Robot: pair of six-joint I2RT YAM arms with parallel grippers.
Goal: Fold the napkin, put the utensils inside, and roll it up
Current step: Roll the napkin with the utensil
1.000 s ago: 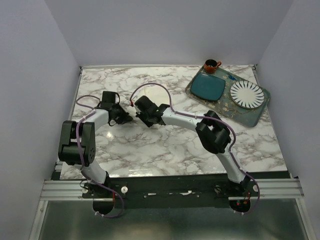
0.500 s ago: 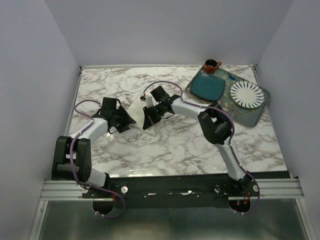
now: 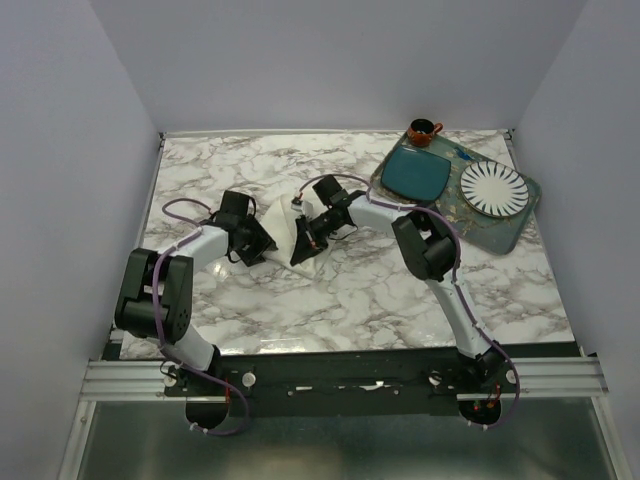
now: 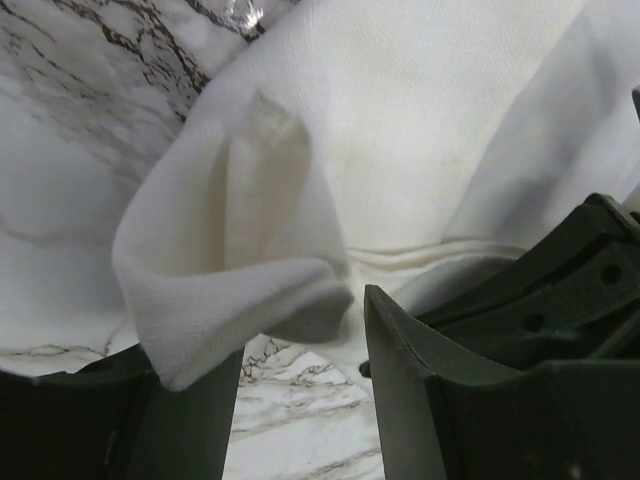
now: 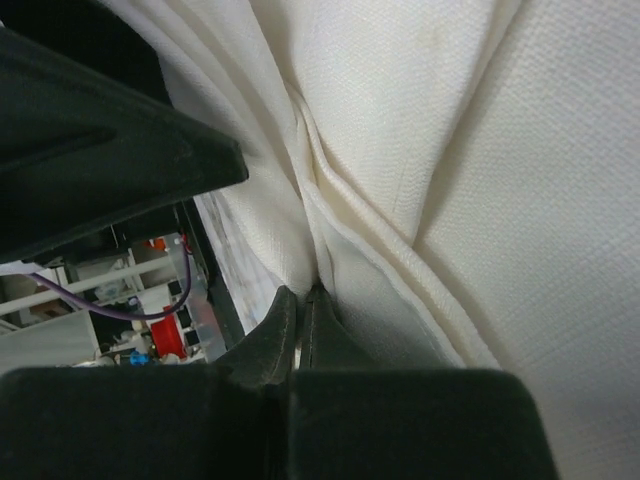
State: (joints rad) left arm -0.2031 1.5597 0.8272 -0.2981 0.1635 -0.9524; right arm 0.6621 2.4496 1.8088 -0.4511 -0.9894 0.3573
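Right wrist: our right end effector (image 5: 300,297) pinches the napkin (image 5: 440,150), presumably to fold it — our left end effector (image 4: 295,350) stands spread beside it.

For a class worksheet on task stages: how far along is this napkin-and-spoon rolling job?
Done: no finished fold shows; the napkin lies bunched on the table. In hand: the right gripper is shut on a crease, while the left gripper stands open at a loose corner. Left: folding flat, fetching the spoon, rolling.

The napkin (image 4: 400,130) at my jaws is plain cream. The table (image 3: 350,300) is white marble veined grey-brown, the round plate (image 3: 493,187) white, dark-striped.
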